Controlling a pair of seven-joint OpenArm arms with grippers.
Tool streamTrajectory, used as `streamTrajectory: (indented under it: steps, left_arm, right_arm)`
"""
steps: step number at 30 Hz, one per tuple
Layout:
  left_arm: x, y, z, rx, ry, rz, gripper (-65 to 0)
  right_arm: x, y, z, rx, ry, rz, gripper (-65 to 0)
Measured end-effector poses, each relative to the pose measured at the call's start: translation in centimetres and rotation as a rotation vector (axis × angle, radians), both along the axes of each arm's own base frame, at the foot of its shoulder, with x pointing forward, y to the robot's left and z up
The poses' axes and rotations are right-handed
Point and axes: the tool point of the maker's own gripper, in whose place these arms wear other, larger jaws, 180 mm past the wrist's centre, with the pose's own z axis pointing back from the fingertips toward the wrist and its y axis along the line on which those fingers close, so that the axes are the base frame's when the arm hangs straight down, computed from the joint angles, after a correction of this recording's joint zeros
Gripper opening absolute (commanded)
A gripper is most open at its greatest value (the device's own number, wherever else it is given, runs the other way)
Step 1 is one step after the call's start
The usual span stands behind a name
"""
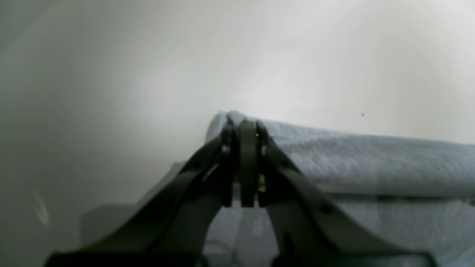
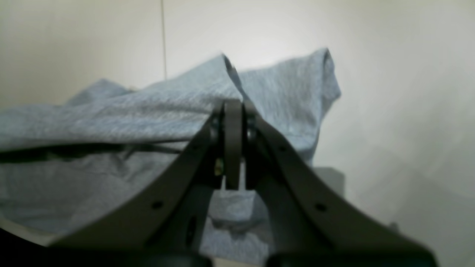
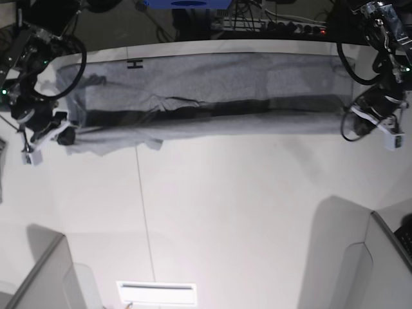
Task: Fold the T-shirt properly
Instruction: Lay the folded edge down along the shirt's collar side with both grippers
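I hold the T-shirt (image 3: 206,90) stretched across the far side of the white table (image 3: 244,206), left gripper (image 1: 243,124) and right gripper (image 2: 233,105) each clamped on an end. To fold cleanly, I judge both arms must travel together, keeping the cloth taut.

Robotics lab bench

A plain white worktop (image 3: 212,212) is flanked by two mounted robot arms, with tangled cables and a power strip (image 3: 283,26) along its far edge, and grey partition panels (image 3: 38,277) nearby.
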Motion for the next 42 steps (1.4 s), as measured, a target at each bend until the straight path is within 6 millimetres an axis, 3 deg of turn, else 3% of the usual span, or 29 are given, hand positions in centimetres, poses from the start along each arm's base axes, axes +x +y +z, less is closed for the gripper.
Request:
streamTrajectory:
  steps: [7,14,24,27,32,37,42]
  left_arm:
    - [-1.4,0.5,-0.8,0.017,0.043,0.008,-65.0]
    - [-2.7,0.3,-1.5,0.02,0.076,0.0,-65.0]
    - [-3.3,0.9,-1.4,0.051,0.101,-0.017,-65.0]
    - [-3.9,0.9,-1.8,0.054,0.123,-0.023,-65.0]
    - [-4.0,0.9,-1.9,0.056,0.127,-0.022,-65.0]
    - [-4.3,1.8,-2.1,0.11,0.15,-0.009,-65.0]
    - [-5.0,0.6,-3.1,0.104,0.189,-0.05,-65.0]
  right_arm:
    - [-2.4,1.4,-0.6,0.001,0.029,0.017,-65.0]
    - [-4.8,1.3,-1.8,-0.013,0.079,0.019,-65.0]
    - [-6.9,0.4,-1.0,-0.006,0.071,-0.031,-65.0]
    - [-8.6,0.3,-2.1,-0.015,0.13,-0.033,-65.0]
    - [-9.4,0.9,-2.7,-0.011,0.149,-0.025,-65.0]
    - [-9.2,3.0,-3.4,0.042,0.155,0.006,-65.0]
    - [-9.9,2.5,-4.5,0.039,0.198,-0.006,-65.0]
